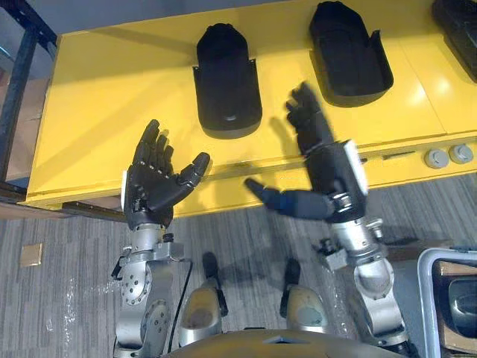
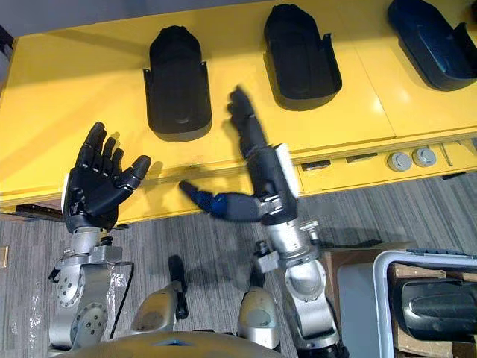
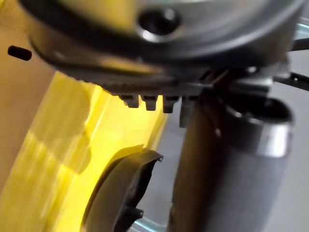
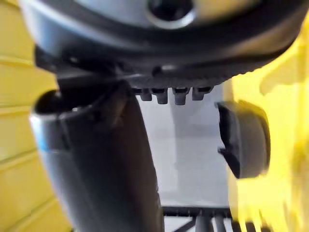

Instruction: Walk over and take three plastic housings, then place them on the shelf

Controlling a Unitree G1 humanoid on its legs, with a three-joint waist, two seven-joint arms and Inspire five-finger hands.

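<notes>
Both hands are up front and empty. My left hand (image 1: 153, 183) is palm-up with the fingers spread wide over the table's near edge. My right hand (image 1: 324, 160) is turned edge-on, fingers straight, thumb sticking out sideways, gripping nothing.

All 3 black plastic housings lie in a row on the yellow table (image 2: 67, 82), none picked up yet. The left housing (image 2: 177, 86) sits just past my fingertips, roughly between the 2 hands. The middle housing (image 2: 300, 56) is beyond the right hand and a bit further back, and the right housing (image 2: 431, 41) is well off to the right. Further out there are 2 grey round knobs (image 2: 411, 158) on the table's front lip, and a grey bin (image 2: 376, 298) on the floor by my right side with something dark in it.

So I reckon I'm on the reach for housing 1 of 3. Next move looks like shifting both hands left, still open and empty, with the left housing staying on the table. That dark metal frame (image 1: 22, 82) at the table's left end might be the shelf, can't tell.
</notes>
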